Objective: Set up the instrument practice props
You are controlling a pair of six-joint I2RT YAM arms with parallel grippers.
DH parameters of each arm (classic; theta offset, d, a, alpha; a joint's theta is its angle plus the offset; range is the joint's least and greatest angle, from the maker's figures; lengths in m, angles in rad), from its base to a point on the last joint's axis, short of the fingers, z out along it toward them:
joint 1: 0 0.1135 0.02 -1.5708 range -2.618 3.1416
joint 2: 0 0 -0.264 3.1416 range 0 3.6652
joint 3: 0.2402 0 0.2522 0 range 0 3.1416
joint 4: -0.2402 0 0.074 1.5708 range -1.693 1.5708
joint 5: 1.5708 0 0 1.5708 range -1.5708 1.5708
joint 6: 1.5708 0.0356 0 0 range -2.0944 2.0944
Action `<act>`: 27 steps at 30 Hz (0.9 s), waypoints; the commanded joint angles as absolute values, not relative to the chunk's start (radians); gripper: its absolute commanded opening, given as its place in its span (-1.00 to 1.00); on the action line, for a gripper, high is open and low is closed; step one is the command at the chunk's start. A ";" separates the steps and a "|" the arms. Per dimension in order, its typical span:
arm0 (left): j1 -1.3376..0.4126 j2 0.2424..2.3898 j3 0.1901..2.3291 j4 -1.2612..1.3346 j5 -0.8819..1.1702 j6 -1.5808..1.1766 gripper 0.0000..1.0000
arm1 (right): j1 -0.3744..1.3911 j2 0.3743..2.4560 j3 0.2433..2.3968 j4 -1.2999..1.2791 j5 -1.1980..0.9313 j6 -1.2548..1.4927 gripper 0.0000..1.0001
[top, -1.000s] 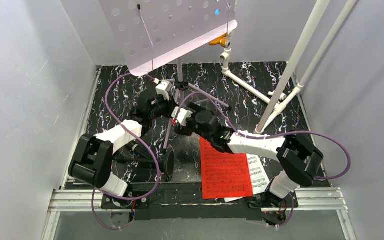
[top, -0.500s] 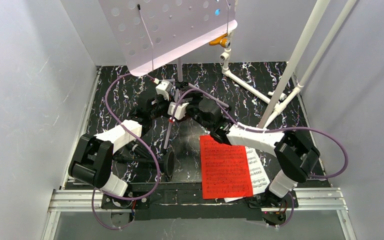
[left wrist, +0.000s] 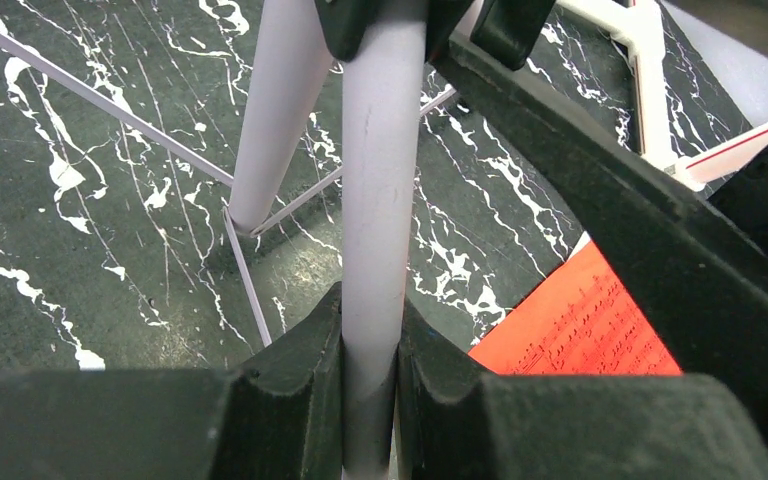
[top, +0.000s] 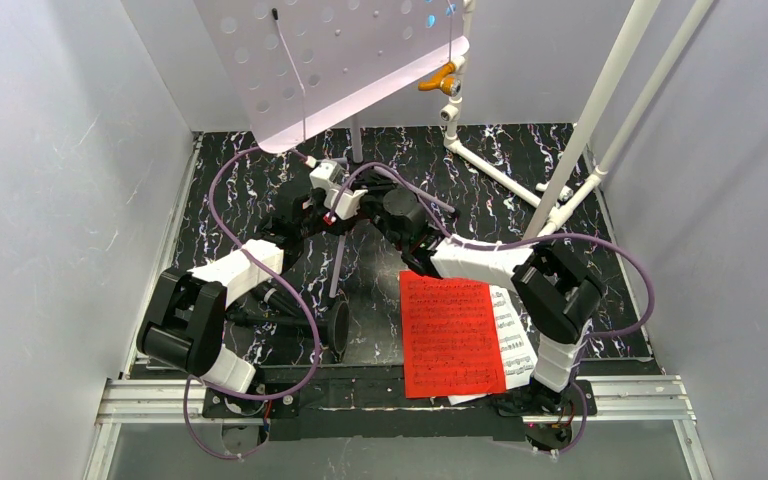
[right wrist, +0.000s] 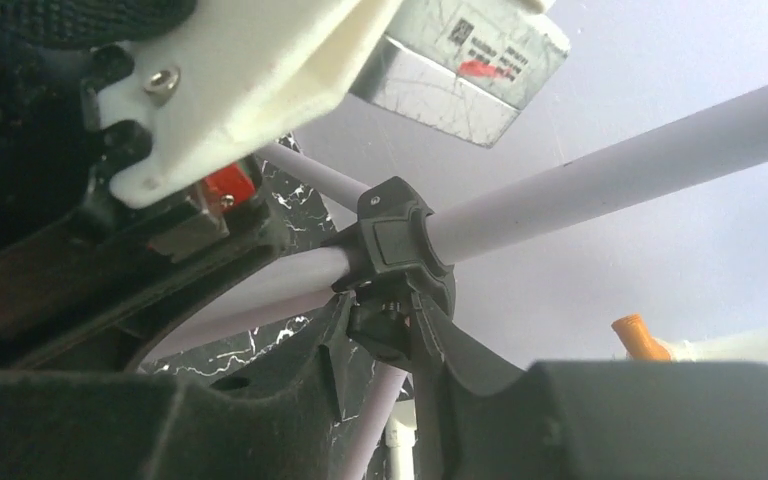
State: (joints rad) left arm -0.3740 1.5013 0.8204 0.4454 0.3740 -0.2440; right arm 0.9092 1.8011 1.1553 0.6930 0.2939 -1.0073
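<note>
Top view: the lilac music stand (top: 330, 60) rises at upper centre, its pole over the marbled black counter (top: 220, 200). The left arm (top: 235, 270) and right arm (top: 480, 262) meet at the pole mid-frame. A red sheet (top: 450, 335) lies at lower centre, overlapping a white page (top: 518, 345).

Left wrist view: the left tool (left wrist: 370, 350) is clamped on the stand's lilac tube (left wrist: 375, 200) at centre.

Right wrist view: the right tool (right wrist: 385, 365) stands narrow, its fingers closing on the black knob (right wrist: 385, 335) under the stand's collar (right wrist: 400, 235).
</note>
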 commanded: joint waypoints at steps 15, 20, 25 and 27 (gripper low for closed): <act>-0.362 1.473 0.856 0.416 0.353 -0.318 -1.00 | 0.821 1.701 1.222 0.447 0.247 0.182 -0.97; -0.362 1.473 0.857 0.415 0.355 -0.318 -1.00 | 0.714 1.692 1.140 0.526 0.038 0.765 -0.97; -0.362 1.478 0.858 0.415 0.360 -0.320 -1.00 | 0.691 1.753 1.102 0.617 -0.090 1.216 -0.97; -0.362 1.476 0.857 0.415 0.362 -0.321 -1.00 | 0.689 1.790 1.063 0.742 -0.125 1.469 -0.97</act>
